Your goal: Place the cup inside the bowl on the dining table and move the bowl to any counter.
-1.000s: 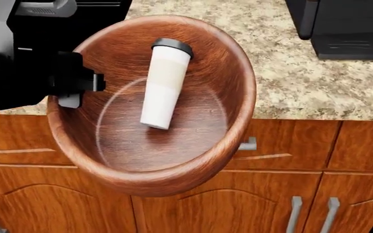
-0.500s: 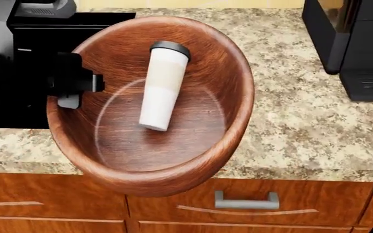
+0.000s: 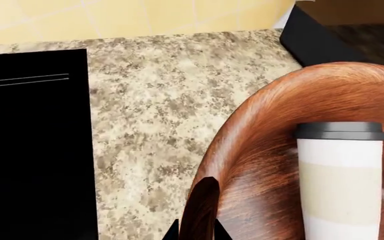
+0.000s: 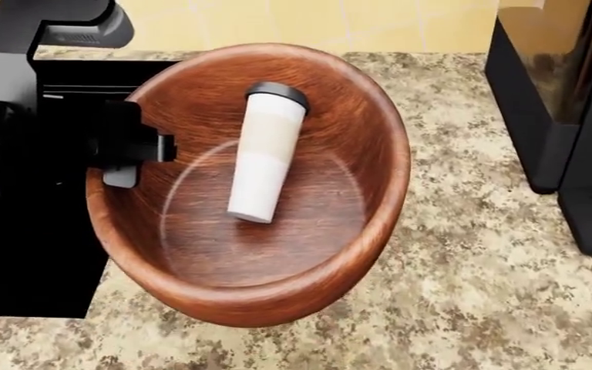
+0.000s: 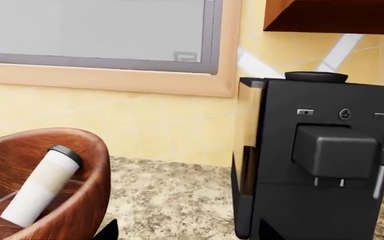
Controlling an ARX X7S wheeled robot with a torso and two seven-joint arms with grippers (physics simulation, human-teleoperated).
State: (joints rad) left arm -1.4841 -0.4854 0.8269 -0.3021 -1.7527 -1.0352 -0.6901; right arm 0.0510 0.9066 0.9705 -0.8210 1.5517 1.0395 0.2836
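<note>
One black left gripper [image 4: 121,158] pinches the thick rim of the large reddish-brown wooden bowl [image 4: 368,223], holding it tilted above the mottled tan-brown granite counter [image 4: 461,262]. Inside lies the slim white-cream cup [image 4: 260,158] with its dark grey lid, on its side. A black coffee machine [image 5: 319,160] stands just beside. Whether the right gripper's jaws are spread, I cannot tell.

- Pale yellow tiled wall [image 5: 145,130] rises behind the granite bench [image 4: 461,254].
- A window [image 5: 98,30] with tan sill sits in it.
- A wooden wall cabinet [image 5: 332,15] hangs above a black coffee machine [image 5: 319,160].
</note>
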